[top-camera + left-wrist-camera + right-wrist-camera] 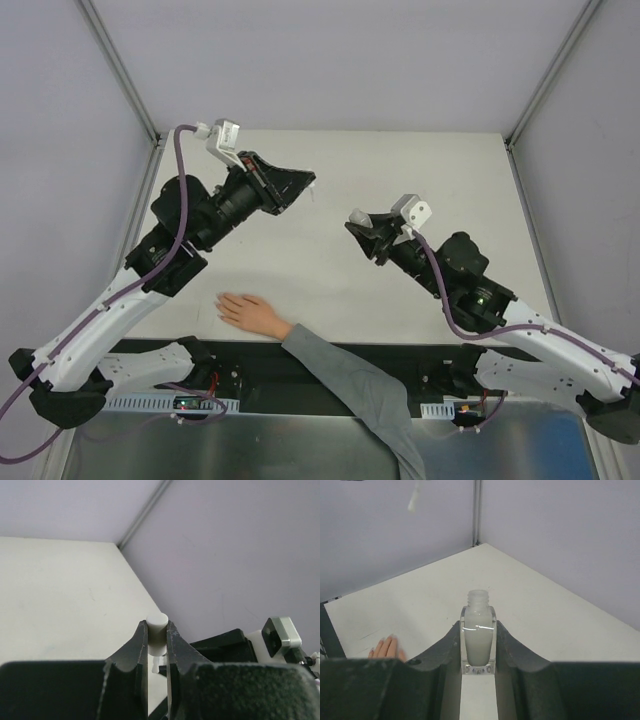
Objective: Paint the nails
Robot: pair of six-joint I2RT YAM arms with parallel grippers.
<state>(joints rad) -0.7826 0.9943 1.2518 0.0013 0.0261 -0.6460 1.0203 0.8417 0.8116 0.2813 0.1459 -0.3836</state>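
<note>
— Pale table (450, 170), lilac-grey walls (330, 60) around it; what do the fingers hold?

— On the left gripper (157, 628) they are clenched on a small white cap (157, 621), a round cylinder standing up between the two pads; a thin whitish piece shows under it in the gap; that gripper hangs above the far left part of the table.

— And the other?

— The right gripper (478, 628) is clamped on an open bottle (478, 645), upright, squarish clear glass with whitish liquid inside and a bare threaded neck; it is off the table too, right of centre; the two grippers face each other, apart.

— Where are the nails?

— The nails (383, 641) are on the fingertips of a pale hand (250, 312) lying flat, palm down, at the near edge of the table, nearer the left arm; they are skin-coloured and too small to show any paint; a grey sleeve (350, 385) runs back from the wrist toward the near right; the hand lies well apart from both grippers.
</note>
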